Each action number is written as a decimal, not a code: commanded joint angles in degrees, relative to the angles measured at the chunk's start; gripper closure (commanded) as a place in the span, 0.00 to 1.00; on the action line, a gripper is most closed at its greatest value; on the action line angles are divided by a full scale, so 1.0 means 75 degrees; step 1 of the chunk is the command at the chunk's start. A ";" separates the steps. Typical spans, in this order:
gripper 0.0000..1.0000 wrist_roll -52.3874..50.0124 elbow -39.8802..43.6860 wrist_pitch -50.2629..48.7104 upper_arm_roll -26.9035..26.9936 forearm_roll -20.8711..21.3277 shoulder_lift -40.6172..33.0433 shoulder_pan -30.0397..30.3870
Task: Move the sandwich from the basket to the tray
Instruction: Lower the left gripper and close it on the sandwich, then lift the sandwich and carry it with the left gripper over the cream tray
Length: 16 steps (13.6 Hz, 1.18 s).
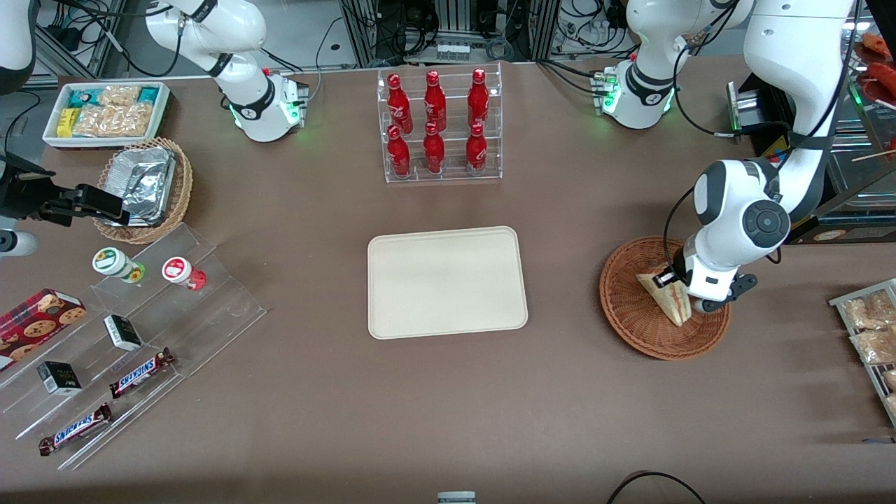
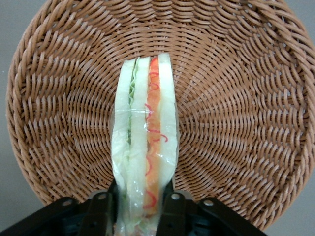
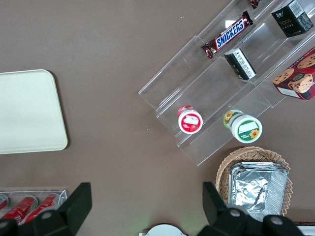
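End effector [image 2: 137, 204]: lowered into the basket, its two fingers [image 2: 101, 209] pinched on the sandwich's wide end, one on each bread face, so the filling is not crushed.
Sandwich [image 2: 143, 142]: stood on edge in the basket's bowl, cut face up, giving the fingers flat sides.
Basket [image 1: 630, 315]: seen on the worktop [image 1: 448, 406] toward the working arm's end.
Tray [image 1: 446, 281]: at the basket's nine o'clock in the front view, bare and well apart; a lift before carrying is judged necessary.

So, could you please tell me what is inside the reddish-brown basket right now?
Only the sandwich lies in the basket, with the gripper shut on one end. The weave under the sandwich and that gripped end are covered.
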 commanded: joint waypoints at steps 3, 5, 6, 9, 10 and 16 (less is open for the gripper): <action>1.00 0.0004 0.0417 -0.1106 -0.0155 0.0372 -0.0470 -0.0025; 1.00 0.0004 0.1025 -0.2007 -0.0529 0.0372 -0.0505 -0.0025; 1.00 0.0004 0.1365 -0.2510 -0.0763 0.0372 -0.0505 -0.0025; 1.00 -0.0020 0.2198 -0.3544 -0.1443 0.0372 -0.0424 -0.0025; 1.00 -0.0055 0.2246 -0.3593 -0.1666 0.0360 -0.0412 -0.0025; 1.00 -0.0148 0.2866 -0.3476 -0.2371 0.0372 0.0314 -0.0959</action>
